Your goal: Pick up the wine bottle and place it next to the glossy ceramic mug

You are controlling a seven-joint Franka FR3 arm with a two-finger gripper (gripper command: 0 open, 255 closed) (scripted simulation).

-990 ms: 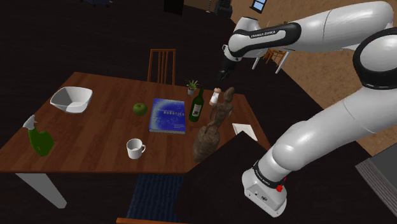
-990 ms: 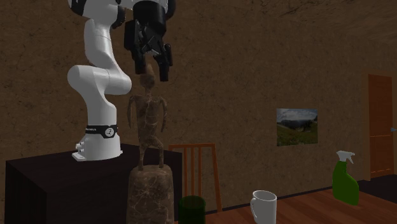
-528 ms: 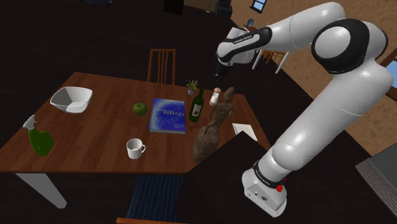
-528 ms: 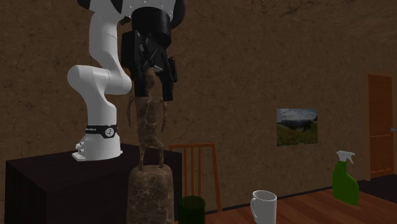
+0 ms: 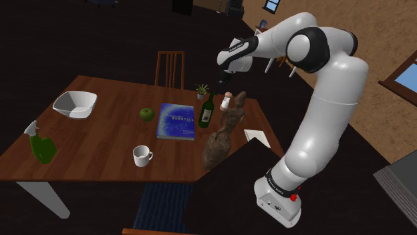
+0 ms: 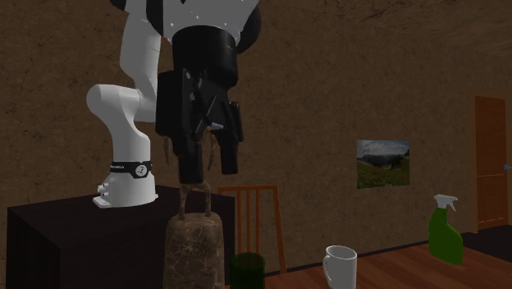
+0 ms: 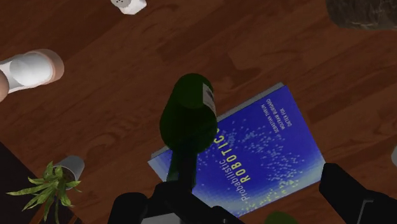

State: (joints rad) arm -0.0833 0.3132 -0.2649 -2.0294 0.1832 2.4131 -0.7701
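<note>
The dark green wine bottle (image 5: 207, 112) stands upright on the wooden table (image 5: 107, 143), between a blue book and a brown statue. My black gripper (image 5: 222, 80) hangs open above it, slightly toward the shoulder view's right. From the wrist I look down on the bottle (image 7: 188, 119); its neck rises toward my gripper (image 7: 248, 207), close to one finger and touching neither. The white mug (image 5: 142, 155) sits near the table's front edge, well apart from the bottle. In the second exterior view my gripper (image 6: 209, 164) hangs in front of the statue.
A brown statue (image 5: 224, 133) stands just beside the bottle. The blue book (image 5: 176, 121), a green apple (image 5: 147, 114), a white bowl (image 5: 75, 103), a green spray bottle (image 5: 41, 144), a small plant (image 5: 202, 89) and a white shaker (image 5: 226, 101) share the table. A chair (image 5: 170, 69) stands behind.
The arm has folded in and the gripper has moved toward the shoulder view's left and down, over the bottle. In the second exterior view it dropped in front of the statue. The fingers stayed open.
</note>
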